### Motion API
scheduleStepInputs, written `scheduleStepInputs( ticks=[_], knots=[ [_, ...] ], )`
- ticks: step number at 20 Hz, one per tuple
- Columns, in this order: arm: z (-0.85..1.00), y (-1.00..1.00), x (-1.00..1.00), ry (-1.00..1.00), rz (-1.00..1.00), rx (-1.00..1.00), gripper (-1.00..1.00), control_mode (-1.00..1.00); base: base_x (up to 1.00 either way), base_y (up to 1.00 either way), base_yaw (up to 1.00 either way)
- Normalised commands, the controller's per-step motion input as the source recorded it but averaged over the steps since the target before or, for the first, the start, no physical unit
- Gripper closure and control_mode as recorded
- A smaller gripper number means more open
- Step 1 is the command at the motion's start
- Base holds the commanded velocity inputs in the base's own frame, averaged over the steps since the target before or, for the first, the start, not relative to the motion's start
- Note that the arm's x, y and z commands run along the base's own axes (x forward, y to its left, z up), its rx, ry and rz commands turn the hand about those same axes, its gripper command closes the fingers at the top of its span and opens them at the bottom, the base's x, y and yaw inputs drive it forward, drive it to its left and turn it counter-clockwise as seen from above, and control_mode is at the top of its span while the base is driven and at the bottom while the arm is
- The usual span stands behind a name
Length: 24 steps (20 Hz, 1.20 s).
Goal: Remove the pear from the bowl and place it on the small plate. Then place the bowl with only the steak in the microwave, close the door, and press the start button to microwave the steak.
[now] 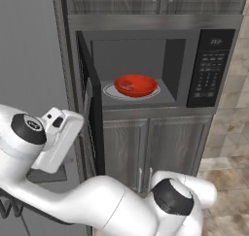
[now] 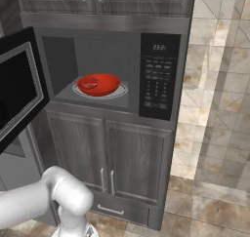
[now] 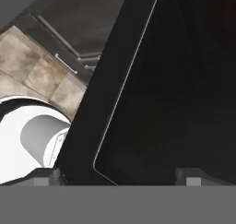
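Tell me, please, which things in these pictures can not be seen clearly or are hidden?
- Steak: a small reddish patch in the bowl, too small in both base views to read detail.
- Keypad labels on the microwave: too small.
- Door: cut off by the left edge of the right base view; the hand view has just its dark glass.
- Gripper: tips barely rise above the hand view's bottom.

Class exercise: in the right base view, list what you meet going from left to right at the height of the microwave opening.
The open door → the red bowl holding the steak, on the white turntable → the black keypad panel of the microwave → the tiled wall.
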Motion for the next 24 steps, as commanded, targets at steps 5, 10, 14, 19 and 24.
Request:
scheduleStepInputs(
  ticks=[5, 10, 14, 19, 24],
  knots=[
    [0.00, -1.00, 0.05, 0.00, 0.00, 0.00, -1.00, -1.00, 0.00, 0.00, 0.00],
    [0.00, -1.00, 0.06, 0.00, 0.00, 0.01, -1.00, -1.00, 0.00, 0.00, 0.00],
    [0.00, -1.00, 0.12, 0.00, 0.00, 0.02, -1.00, -1.00, 0.00, 0.00, 0.00],
    [0.03, -1.00, 0.36, 0.00, 0.00, 0.04, -1.00, -1.00, 0.00, 0.00, 0.00],
    [0.06, -0.80, 0.70, 0.00, 0.06, 0.08, -1.00, -1.00, 0.00, 0.00, 0.00]
  ],
)
